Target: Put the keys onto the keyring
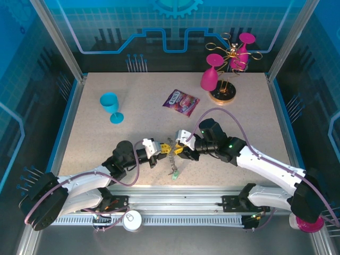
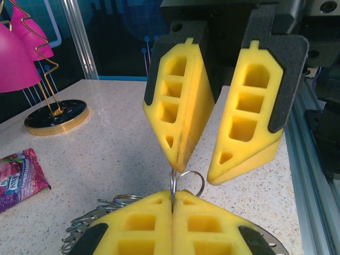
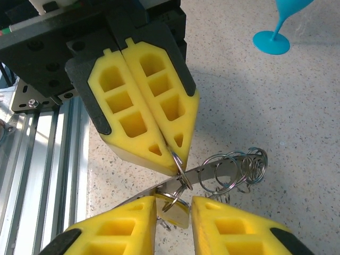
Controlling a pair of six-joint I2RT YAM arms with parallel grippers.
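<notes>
1. The left gripper (image 2: pixel 172 204) has its jaws pressed together, pinching a small wire loop (image 2: pixel 187 178) at the rim of the keyring (image 3: pixel 204 169).
2. The right gripper (image 3: pixel 174 218) has its jaws spread. The yellow key head (image 3: pixel 178 213) sits in the gap. The frames don't show whether the pads are actually touching it.
3. The 2 grippers meet tip to tip at lower centre of the top view, over the counter (image 1: pixel 133 95). The keyring is held between them.
4. In the right wrist view the keyring is seen edge-on. Its flat body runs from lower left up to centre right, and spare loops bunch at the right end.
5. Key relation: the pinched loop is directly above the yellow key head, just beside the left jaw tips. Judged from this, the right arm is the one placed to feed the key, moving up-frame toward the left jaws.
6. A green key (image 1: pixel 173 173) is just below the jaws in the top view. It can't be told whether it is on a loop or loose.
7. Risk: the loop is thin and could twist out of line.
</notes>
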